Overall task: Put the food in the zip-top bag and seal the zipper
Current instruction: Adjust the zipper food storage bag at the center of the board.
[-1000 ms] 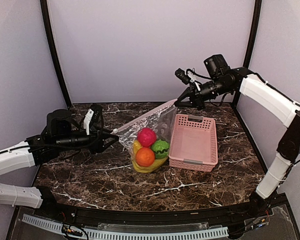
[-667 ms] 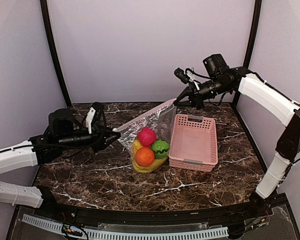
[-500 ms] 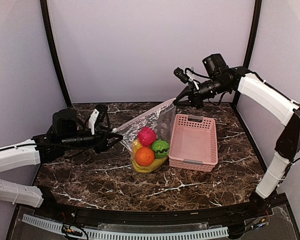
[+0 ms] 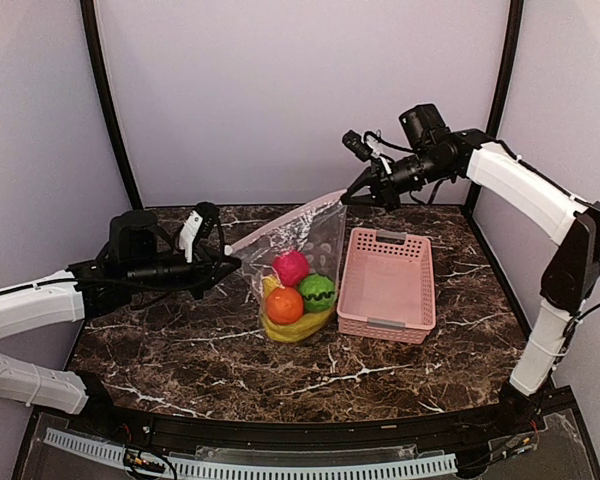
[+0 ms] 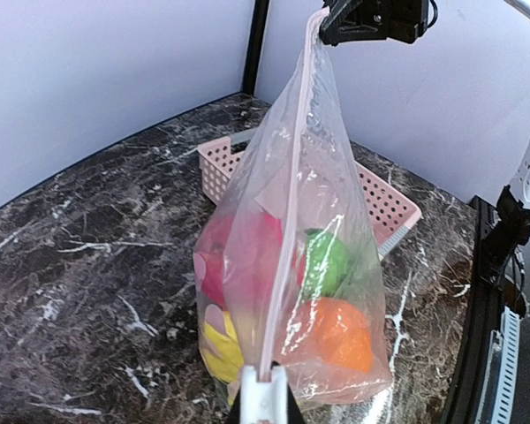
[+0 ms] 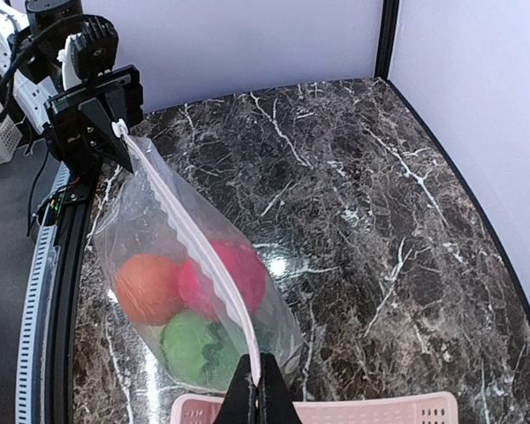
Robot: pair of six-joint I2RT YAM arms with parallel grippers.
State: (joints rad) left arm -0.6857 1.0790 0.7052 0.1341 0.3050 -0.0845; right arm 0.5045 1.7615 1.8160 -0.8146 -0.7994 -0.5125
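The left gripper (image 4: 230, 263) is closed tight on one end of the zipper (image 5: 287, 221), its two fingers pinching the strip with no gap between them. The right gripper (image 4: 346, 197) is closed just as tight on the other end. It sits higher than the left gripper and farther back, so the zipper runs taut between them, sloping up from left to right. In both wrist views the strip reads as a single narrow band from one gripper to the other.

The bag (image 4: 305, 232) hangs below that line, nearer the left gripper's height than the right's. The food (image 4: 295, 298) sits bunched in its bottom: a red-pink ball (image 4: 292, 268) uppermost, a green ball (image 4: 317, 292) beside it on the right gripper's side, an orange (image 4: 285, 305) in front of both, and a yellow banana (image 4: 298, 328) curving beneath them. The bag's lowest part is down at the tabletop (image 4: 180, 340); whether it rests there or hangs just above cannot be told.

A pink basket (image 4: 390, 285) stands on the tabletop below the right gripper, just beside the bag on the side away from the left gripper.
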